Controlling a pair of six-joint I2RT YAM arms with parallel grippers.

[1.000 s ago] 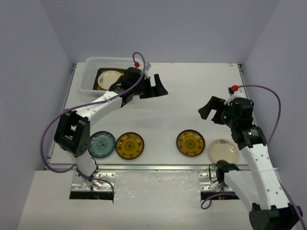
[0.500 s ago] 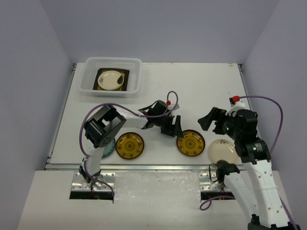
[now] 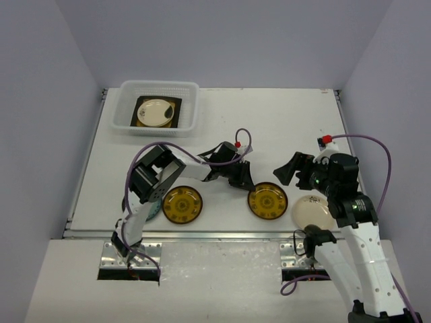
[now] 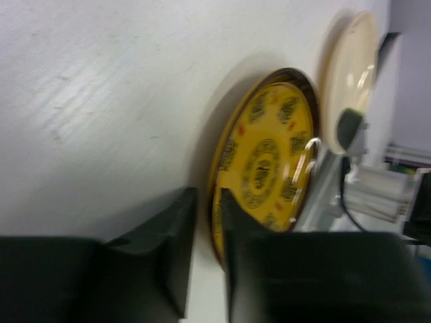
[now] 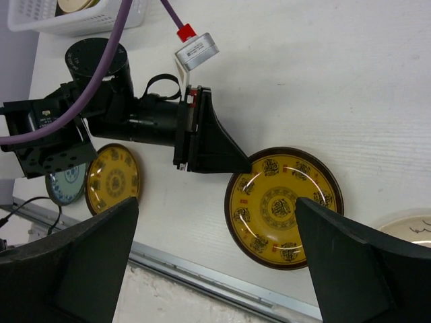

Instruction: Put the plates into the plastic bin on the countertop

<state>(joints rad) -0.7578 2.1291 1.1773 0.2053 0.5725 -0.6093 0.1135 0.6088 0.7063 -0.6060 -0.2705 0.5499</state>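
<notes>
A yellow-brown patterned plate (image 3: 268,200) (image 5: 283,205) lies near the front of the countertop (image 3: 269,128). My left gripper (image 3: 248,185) (image 4: 209,222) is at its left rim, jaws drawn in close with the rim (image 4: 269,155) between them, one finger outside and one over the plate's face. My right gripper (image 3: 289,171) (image 5: 215,205) hovers open above the same plate, holding nothing. A second yellow-brown plate (image 3: 182,204) (image 5: 114,178), a blue patterned plate (image 5: 65,183) and a cream plate (image 3: 311,214) (image 4: 350,74) also lie along the front. The plastic bin (image 3: 159,87) at the back left holds a cream plate on a dark square one (image 3: 153,112).
A metal rail (image 3: 202,235) runs along the countertop's near edge, just in front of the row of plates. The left arm's upper link (image 3: 151,178) covers most of the blue plate in the top view. Purple cables loop over both arms.
The left arm has swung from the bin down to the right-hand yellow-brown plate, and its jaws have drawn in from wide open around the rim. The right gripper has dipped slightly.
</notes>
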